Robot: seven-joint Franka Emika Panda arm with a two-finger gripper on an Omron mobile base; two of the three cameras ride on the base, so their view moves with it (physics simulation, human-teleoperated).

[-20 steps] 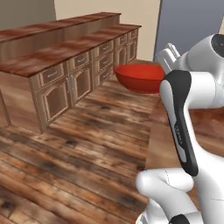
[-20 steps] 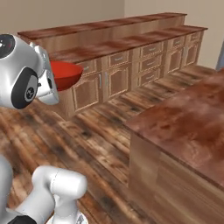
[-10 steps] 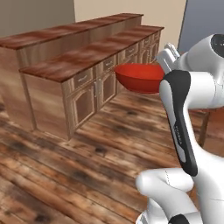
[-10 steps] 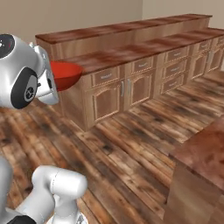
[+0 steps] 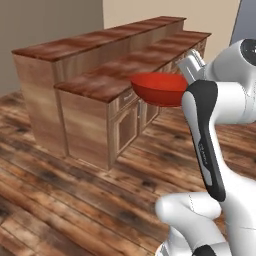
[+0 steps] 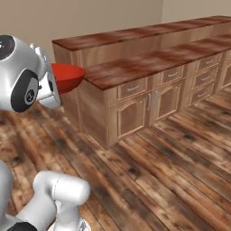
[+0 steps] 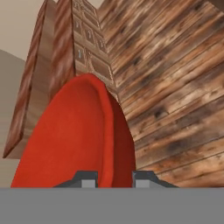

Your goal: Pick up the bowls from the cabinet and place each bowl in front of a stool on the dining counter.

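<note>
Left base view: the white arm point(image 5: 207, 145) rises at the right and carries the red bowl point(image 5: 159, 88) in the air, level, rim up, above the plank floor point(image 5: 65, 200) and just off the near end of the lower drawer-fronted surface point(image 5: 107, 82). Behind that runs the dining counter point(image 5: 75, 46) — a higher dark wood-grain top over a plain panel front.

Right base view: the red bowl point(image 6: 66, 77) juts out from behind the arm's rounded wrist at the left, close beside the corner of the drawer unit point(image 6: 135, 101), apart from it. The taller dining counter point(image 6: 108, 37) stretches away behind.

Hand view: the hand point(image 7: 114, 180) has its two dark tips on either side of the bowl's point(image 7: 74, 140) rim — clamped on it, one tip inside, one outside. Beyond the bowl lie the floor boards point(image 7: 175, 78) and the cabinet fronts point(image 7: 89, 48).
</note>
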